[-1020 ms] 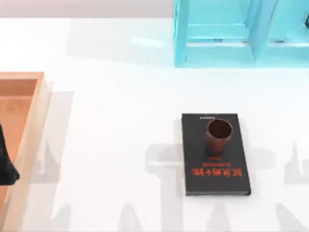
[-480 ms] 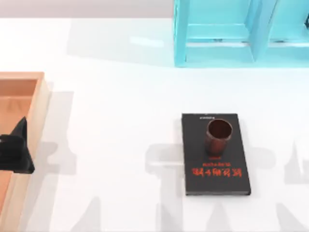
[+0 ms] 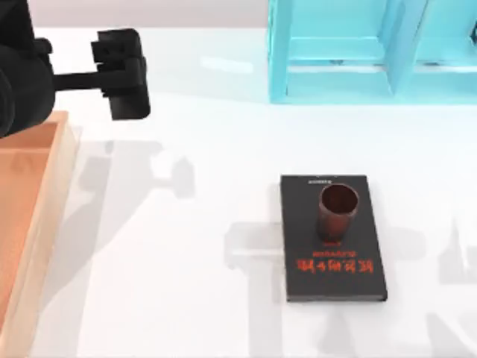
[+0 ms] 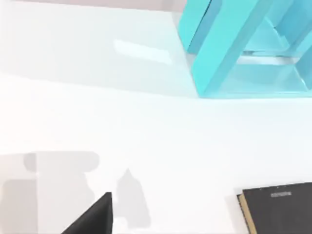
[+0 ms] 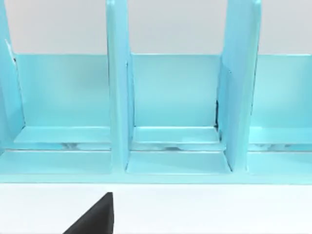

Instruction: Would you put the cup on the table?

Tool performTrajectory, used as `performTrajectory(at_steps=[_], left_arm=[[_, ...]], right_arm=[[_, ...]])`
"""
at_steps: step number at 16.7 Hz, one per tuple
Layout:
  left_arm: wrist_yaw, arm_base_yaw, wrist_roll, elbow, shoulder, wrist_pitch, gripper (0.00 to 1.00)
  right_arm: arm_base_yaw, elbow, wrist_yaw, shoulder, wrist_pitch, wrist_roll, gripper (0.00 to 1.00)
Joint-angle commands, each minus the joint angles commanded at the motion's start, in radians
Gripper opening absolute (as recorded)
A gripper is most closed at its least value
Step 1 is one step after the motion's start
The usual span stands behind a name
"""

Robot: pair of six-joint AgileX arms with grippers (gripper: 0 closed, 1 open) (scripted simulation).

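Desk: plain white, glossy, arm shadows across it.
Left claw: I see it raised over the desk's far-left part; can't tell how far open, nothing seen in its grip.
Cup: upright on black book, well to the right of and nearer than the claw.
Orange tray: beside the claw, at left edge.
Turquoise rack: far side, right of claw.

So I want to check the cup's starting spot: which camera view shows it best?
The top view: the cup stands upright on the black book. The left wrist view catches just a corner of that book; the right wrist view faces the turquoise rack.
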Motion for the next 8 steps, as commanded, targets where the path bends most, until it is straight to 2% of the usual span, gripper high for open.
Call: performTrajectory(at_steps=[8], left_arm=[[-0.076, -0.318, -0.358, 0.941, 0.717, -0.413, 1.00]], right_arm=[[0.000, 0.000, 0.000, 0.000, 0.000, 0.000, 1.00]])
